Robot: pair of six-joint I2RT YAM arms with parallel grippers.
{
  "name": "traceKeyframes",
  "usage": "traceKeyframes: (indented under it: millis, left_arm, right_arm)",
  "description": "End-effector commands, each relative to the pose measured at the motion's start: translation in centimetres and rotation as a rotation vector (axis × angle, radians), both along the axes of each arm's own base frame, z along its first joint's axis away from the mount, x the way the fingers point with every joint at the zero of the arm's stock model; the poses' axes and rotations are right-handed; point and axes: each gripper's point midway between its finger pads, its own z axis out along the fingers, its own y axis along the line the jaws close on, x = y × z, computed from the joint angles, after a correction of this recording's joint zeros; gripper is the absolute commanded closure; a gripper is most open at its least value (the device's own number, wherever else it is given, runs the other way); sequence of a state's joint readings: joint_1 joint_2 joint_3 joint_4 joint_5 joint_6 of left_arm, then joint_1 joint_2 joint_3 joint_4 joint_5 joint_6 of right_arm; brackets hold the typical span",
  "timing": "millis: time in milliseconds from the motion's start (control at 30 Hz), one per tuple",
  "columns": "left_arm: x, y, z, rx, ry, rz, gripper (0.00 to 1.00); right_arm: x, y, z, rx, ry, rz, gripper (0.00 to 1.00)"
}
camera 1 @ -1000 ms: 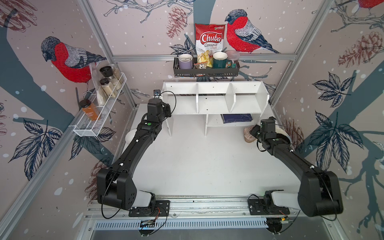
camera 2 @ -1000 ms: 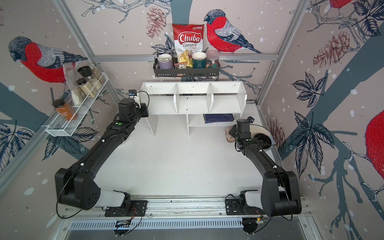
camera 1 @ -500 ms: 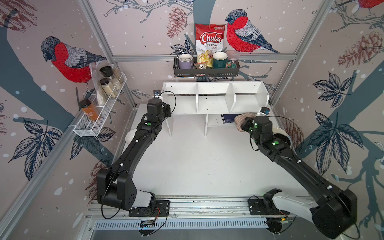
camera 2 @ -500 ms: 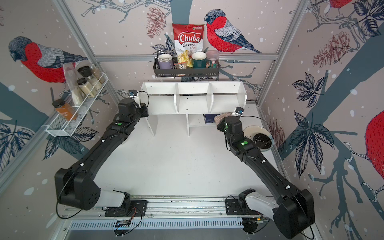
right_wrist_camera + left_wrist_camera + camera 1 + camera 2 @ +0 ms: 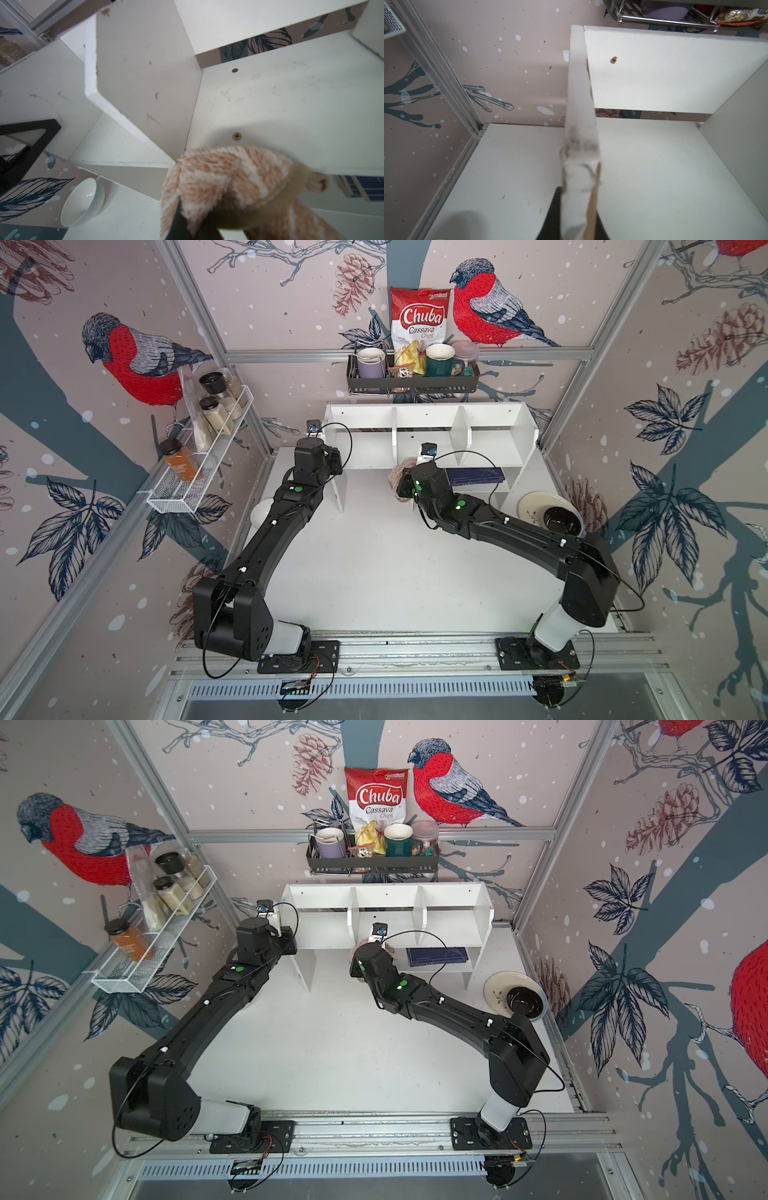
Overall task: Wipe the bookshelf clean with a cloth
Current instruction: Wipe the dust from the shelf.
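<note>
Right gripper (image 5: 193,218) is clamped tight on the cloth (image 5: 228,176), which bunches out past its fingers at the front edge of the upper board of the bookshelf (image 5: 494,439), by the divider between the left and middle compartments; whether cloth touches wood I cannot tell. Left gripper (image 5: 577,218) is nearly closed, pinching the front edge of the bookshelf's left side panel. The bookshelf stands along the back edge of the tabletop (image 5: 374,572)

wide bare desk (image 5: 374,572) open in the middle, bookshelf (image 5: 494,448) compartments open-fronted but split by dividers (image 5: 460,433), book (image 5: 478,477) filling space beneath, plate (image 5: 536,504) and white bowl (image 5: 258,514) flanking its legs, black rack (image 5: 411,384) close above
</note>
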State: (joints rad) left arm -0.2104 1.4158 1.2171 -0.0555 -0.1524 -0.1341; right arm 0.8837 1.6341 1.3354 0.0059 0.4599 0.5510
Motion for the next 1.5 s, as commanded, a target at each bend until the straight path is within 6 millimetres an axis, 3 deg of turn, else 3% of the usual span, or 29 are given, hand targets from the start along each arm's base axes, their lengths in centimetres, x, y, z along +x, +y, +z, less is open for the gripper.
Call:
traceKeyframes:
  millis: [0,67,133,233,367,467,667,800,867,967,1167,1300,1367,1467]
  left_arm:
    - [-0.7,-0.8,-2.6,-0.078,0.105,-0.022,1.0]
    - [-0.7,-0.8,-2.7,-0.079,0.106,-0.024,1.0]
    - [-0.7,-0.9,-2.6,-0.082,0.106,-0.026,1.0]
    - [-0.6,-1.0,-2.4,-0.086,0.103,-0.028,1.0]
    - [-0.7,-0.8,-2.4,-0.078,0.101,-0.023,1.0]
    - [-0.6,-0.9,-2.5,-0.079,0.103,-0.024,1.0]
    - [-0.6,-1.0,-2.5,-0.09,0.105,-0.031,1.0]
    - [-0.6,-1.1,-2.4,-0.098,0.102,-0.036,1.0]
    - [-0.7,-1.1,-2.2,-0.1,0.098,-0.036,1.0]
    - [-0.8,-1.1,-2.0,-0.104,0.094,-0.037,1.0]
    - [-1.0,-1.1,-1.6,-0.104,0.082,-0.04,1.0]
    - [-1.1,-0.9,-1.3,-0.098,0.078,-0.037,1.0]
    - [-1.1,-1.0,-1.4,-0.099,0.078,-0.038,1.0]
    - [-1.1,-1.1,-1.4,-0.106,0.079,-0.041,1.0]
  right_arm:
    - [0.9,-5.6,1.2,0.028,-0.024,-0.142,1.0]
    - [0.8,-10.8,0.8,0.052,-0.013,-0.231,1.0]
    - [0.7,-13.6,0.4,0.084,-0.004,-0.265,1.0]
    - [0.7,-13.8,0.2,0.088,0.0,-0.243,1.0]
    - [0.9,-8.8,1.2,0.08,-0.018,-0.14,1.0]
    - [0.4,-3.0,2.2,0.095,-0.042,-0.032,1.0]
    - [-0.7,8.9,1.8,0.158,-0.011,0.168,1.0]
    - [-0.4,13.6,2.3,0.194,-0.016,0.219,1.0]
    - [-0.1,15.2,2.3,0.206,-0.017,0.235,1.0]
    - [-0.1,17.3,1.0,0.212,-0.008,0.249,1.0]
    - [-0.5,21.0,-7.0,0.191,0.105,0.27,1.0]
    - [-1.3,21.1,-11.7,0.18,0.183,0.256,1.0]
    - [-1.5,21.0,-12.1,0.175,0.193,0.261,1.0]
    - [-1.3,20.8,-9.6,0.183,0.153,0.27,1.0]
